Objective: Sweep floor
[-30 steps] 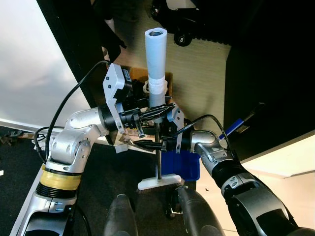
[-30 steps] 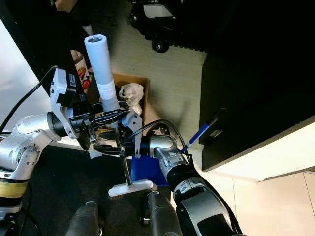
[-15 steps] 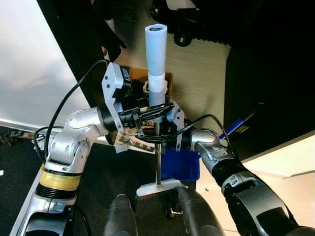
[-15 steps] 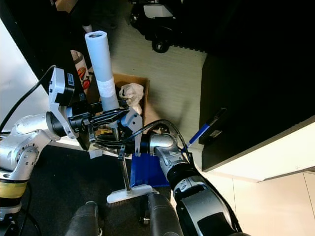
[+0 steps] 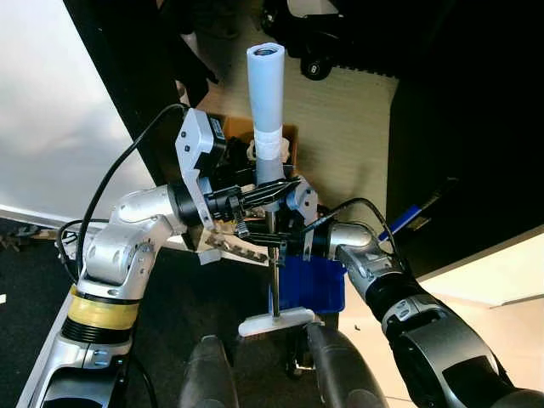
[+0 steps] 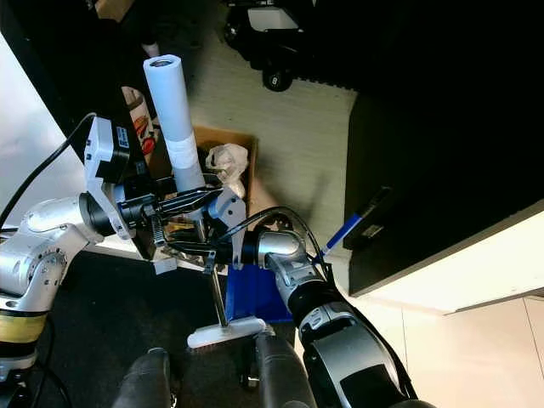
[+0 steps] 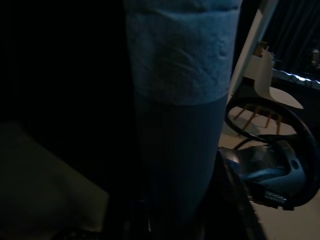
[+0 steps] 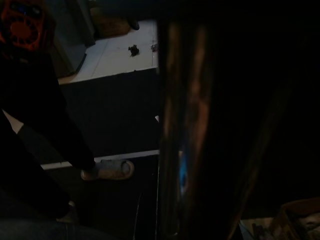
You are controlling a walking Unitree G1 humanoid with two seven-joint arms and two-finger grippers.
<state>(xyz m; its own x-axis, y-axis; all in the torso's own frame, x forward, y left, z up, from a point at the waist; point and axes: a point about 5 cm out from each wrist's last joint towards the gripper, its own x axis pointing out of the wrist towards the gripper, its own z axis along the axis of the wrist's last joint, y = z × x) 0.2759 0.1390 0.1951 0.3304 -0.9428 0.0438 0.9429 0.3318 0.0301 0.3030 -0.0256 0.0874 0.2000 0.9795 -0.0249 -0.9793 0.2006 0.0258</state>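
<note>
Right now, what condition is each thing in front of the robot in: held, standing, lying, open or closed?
Broom: upright, head on the dark floor, held by both grippers.
Left gripper: shut on the broom pole.
Right gripper: shut on the pole, lower down.
Blue dustpan: on the floor behind the broom head.
Cardboard box: open, crumpled white material inside.

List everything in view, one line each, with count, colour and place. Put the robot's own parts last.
Broom: one, pale blue grip, metal pole, white head on the dark floor by the robot's feet.
Dustpan: one, blue, behind the broom head.
Cardboard box: one, brown, holding crumpled white paper, beyond the hands.
Blue-handled tool: one, leaning at the dark cabinet on the right.
Person's shoe: one, pale, on the dark floor, in the right wrist view.
Left hand: silver arm, black fingers shut on the broom, upper grasp.
Right hand: silver arm, shut on the broom pole, below the left.
</note>
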